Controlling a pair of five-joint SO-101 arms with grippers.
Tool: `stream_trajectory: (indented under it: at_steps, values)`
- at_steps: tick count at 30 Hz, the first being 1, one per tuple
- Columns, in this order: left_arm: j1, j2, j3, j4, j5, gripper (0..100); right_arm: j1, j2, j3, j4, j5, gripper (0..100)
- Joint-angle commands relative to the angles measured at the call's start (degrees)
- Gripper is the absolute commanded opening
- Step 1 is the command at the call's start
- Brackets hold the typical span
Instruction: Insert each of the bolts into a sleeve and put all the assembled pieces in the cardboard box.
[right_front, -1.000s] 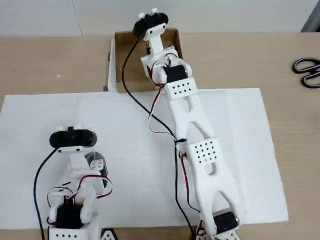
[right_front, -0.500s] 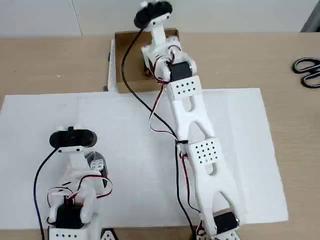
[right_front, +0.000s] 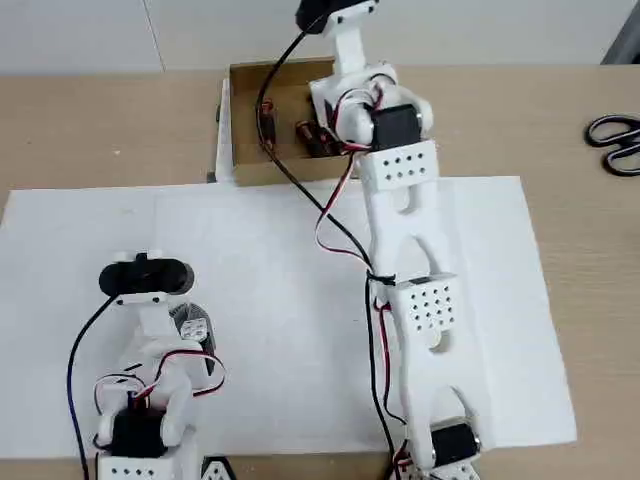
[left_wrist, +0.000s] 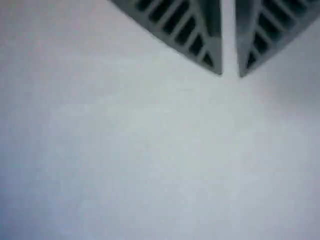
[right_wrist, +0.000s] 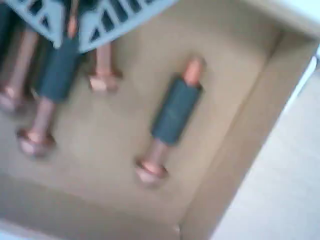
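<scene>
Stretching across the white sheet (right_front: 250, 280), the right arm (right_front: 410, 250) is holding its wrist over the cardboard box (right_front: 245, 120) at the far side of the table (right_front: 100, 120). That is making sense, since the box is where every finished piece is meant to be ending up. The right gripper (right_wrist: 68, 47) is hanging above the box floor, and I cannot tell whether it is clenched or released. Directly below it the nearest assembled piece (right_wrist: 57, 75) is lying, a dark sleeve on a copper bolt with the head pointing away from the gripper; whether the two are touching, I cannot tell either. Off to the side, the second assembled piece (right_wrist: 175, 117) is lying flat on the cardboard, apart from the gripper and near the box wall, with the bolt tip poking out of one end of its sleeve. Another bolt head (right_wrist: 102, 82) is showing just beside the nearest one. The left arm (right_front: 150, 400) is sitting at the near edge, probably keeping out of the way. The left gripper (left_wrist: 230, 74) is pointing at the sheet, clenched to a thin slit and gripping nothing. The scissors (right_front: 615, 140) are lying well apart from the action
</scene>
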Motion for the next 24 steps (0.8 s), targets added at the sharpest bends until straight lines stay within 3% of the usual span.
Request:
stream_trajectory:
  at_steps: [1, 6, 19, 24]
  values:
    - [0.3, -0.4, -0.2, -0.5, -0.4, 1, 1.5, -6.9, -2.4, 5.7, -2.8, 0.2]
    - [0.3, -0.4, -0.2, -0.5, -0.4, 1, 3.6, -10.7, -2.4, 17.5, -4.3, 0.2]
    - [0.3, -0.4, -0.2, -0.5, -0.5, 1, 7.4, -25.5, -1.8, 19.1, -4.0, 0.2]
    - [0.3, -0.4, -0.2, -0.4, -0.5, 1, 7.5, -36.0, 10.0, 19.1, -3.9, 0.2]
